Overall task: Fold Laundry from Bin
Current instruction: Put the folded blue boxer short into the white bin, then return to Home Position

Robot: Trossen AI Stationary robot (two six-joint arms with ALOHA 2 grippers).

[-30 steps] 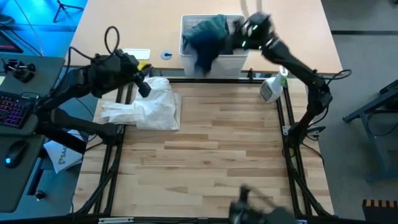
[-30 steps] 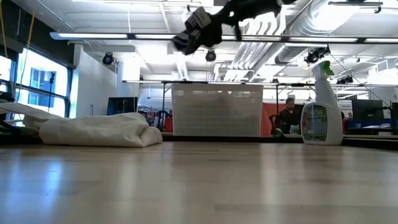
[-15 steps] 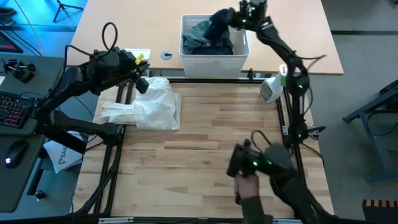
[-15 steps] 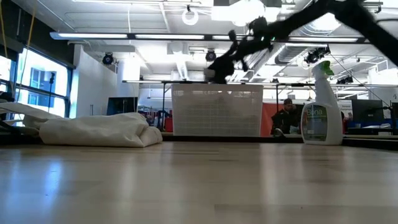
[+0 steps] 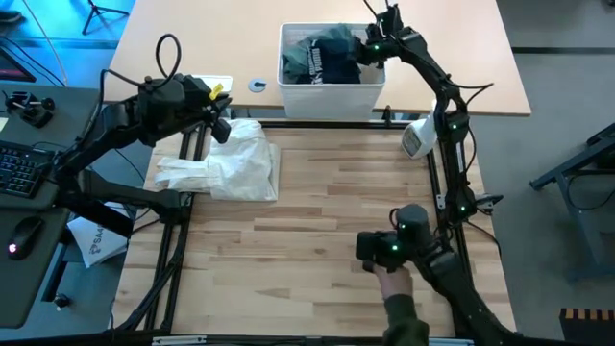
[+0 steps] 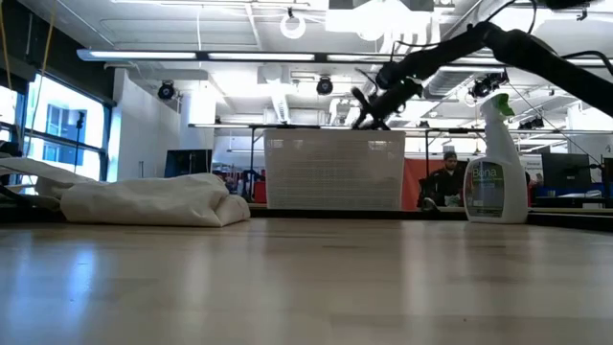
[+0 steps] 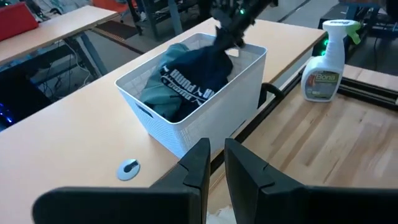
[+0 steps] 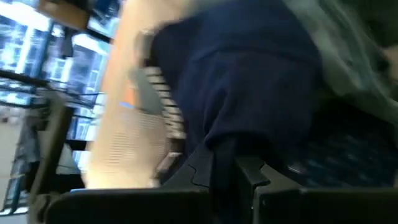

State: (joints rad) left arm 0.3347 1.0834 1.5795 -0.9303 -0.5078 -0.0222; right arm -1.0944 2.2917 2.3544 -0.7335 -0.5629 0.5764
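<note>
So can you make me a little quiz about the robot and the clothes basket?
1. True or false: the spray bottle lies inside the bin.
2. Which claw is shut on the dark garment over the bin? A) left claw B) right claw
3. Fill in: the white cloth lies on the ______.

Key: 1 false; 2 B; 3 table.

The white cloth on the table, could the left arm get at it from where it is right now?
Probably yes. The left gripper hangs shut right at the far edge of the white cloth, and nothing lies between them; it would have to open first.
</note>
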